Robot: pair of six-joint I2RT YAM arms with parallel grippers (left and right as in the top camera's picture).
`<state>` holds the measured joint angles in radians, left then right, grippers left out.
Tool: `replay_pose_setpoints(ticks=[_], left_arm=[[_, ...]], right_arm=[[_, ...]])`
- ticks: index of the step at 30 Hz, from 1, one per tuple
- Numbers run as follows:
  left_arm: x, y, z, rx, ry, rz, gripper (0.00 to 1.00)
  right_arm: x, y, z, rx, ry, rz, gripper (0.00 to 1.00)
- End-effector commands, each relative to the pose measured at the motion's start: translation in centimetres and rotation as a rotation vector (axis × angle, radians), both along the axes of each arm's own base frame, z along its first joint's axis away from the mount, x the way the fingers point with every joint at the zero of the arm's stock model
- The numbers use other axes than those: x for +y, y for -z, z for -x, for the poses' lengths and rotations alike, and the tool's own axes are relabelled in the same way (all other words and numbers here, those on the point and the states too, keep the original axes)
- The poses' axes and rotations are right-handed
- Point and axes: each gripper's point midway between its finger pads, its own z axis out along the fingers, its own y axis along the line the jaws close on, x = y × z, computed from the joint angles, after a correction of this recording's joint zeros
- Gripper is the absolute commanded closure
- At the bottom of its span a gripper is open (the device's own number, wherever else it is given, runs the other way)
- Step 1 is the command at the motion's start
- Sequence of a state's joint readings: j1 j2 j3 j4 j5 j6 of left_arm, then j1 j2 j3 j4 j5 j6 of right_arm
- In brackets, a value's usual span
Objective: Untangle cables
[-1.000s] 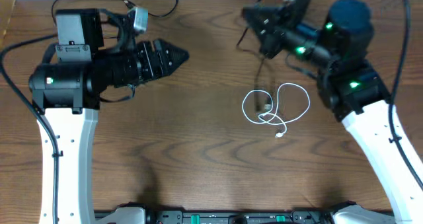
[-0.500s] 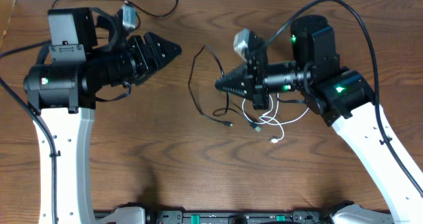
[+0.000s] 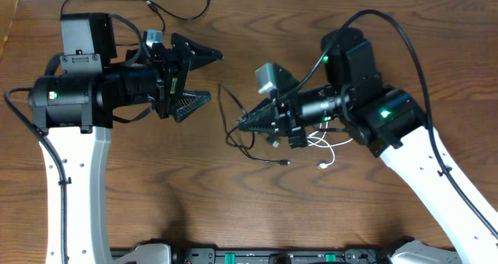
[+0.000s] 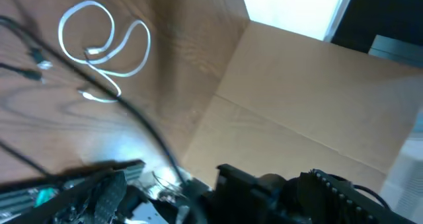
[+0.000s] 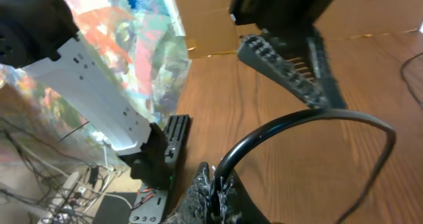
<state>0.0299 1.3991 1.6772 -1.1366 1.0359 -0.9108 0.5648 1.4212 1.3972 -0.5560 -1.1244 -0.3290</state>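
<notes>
The left gripper (image 3: 204, 77), upper left of centre in the overhead view, points right with its jaws spread wide. The right gripper (image 3: 243, 124), at centre, points left, jaws pinched on a black cable (image 5: 304, 120).

Even, bright overhead light; blurred wrist views, glare patch on the table (image 4: 125, 151).

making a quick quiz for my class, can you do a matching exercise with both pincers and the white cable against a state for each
Things:
1. left pincer
2. right pincer
3. white cable

States:
a. lying in loose loops on the table
b. open, holding nothing
c. shut on a black cable

Pairs: 1-b, 2-c, 3-a
</notes>
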Motion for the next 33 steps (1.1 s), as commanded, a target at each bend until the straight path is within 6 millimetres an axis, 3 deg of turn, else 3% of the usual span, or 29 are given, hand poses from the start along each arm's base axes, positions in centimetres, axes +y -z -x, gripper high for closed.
replay_pose_setpoints(ticks=[1,6,11,17,22,29,33], left_arm=[[-0.8,-1.3,0.7,0.019,0.039,0.089,0.12],[-1.7,-2.5,1.6,0.020,0.101,0.161,0.29],[-2.9,-3.1,2.6,0.022,0.164,0.200,0.31],[-3.8,-3.1,3.1,0.026,0.197,0.200,0.34],[-3.9,-3.1,3.1,0.025,0.198,0.199,0.52],[-3.8,-3.1,3.1,0.025,0.198,0.199,0.55],[-3.8,-3.1,3.1,0.025,0.198,0.199,0.59]], right_arm=[[0.7,0.4,0.3,-0.024,-0.008,0.015,0.99],[0.9,0.4,0.7,-0.025,-0.016,0.017,0.99],[1.0,0.5,-0.2,-0.057,0.023,0.025,0.99],[1.5,-1.0,-0.9,-0.032,0.051,-0.019,0.99],[1.6,-1.3,-1.0,-0.011,0.060,-0.027,0.99],[1.5,-1.2,-1.0,-0.003,0.062,-0.020,0.99],[1.5,-0.8,-2.0,-0.006,0.122,0.003,0.99]])
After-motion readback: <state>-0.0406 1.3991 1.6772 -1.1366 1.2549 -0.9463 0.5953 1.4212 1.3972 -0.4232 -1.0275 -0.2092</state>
